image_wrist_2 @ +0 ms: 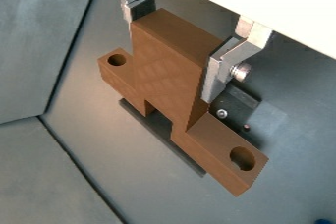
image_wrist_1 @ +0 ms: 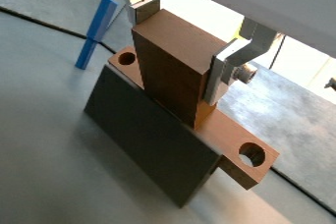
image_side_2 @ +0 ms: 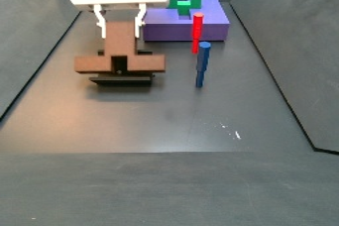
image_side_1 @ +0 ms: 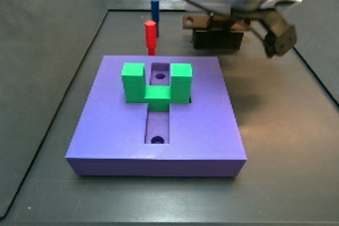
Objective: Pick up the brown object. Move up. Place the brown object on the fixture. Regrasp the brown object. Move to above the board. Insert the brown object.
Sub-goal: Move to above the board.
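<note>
Currently the brown T-shaped wooden block [image_wrist_2: 178, 95] is held just above the dark L-shaped fixture [image_wrist_1: 151, 147]. Its upright stem is clamped between the narrowly parted silver fingers [image_wrist_2: 221, 76] of the gripper [image_wrist_2: 174, 46], well apart from the purple board [image_side_1: 159, 117].

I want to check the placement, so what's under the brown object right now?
The brown object, with the end effector around its upright part, is held just above the dark fixture.
</note>
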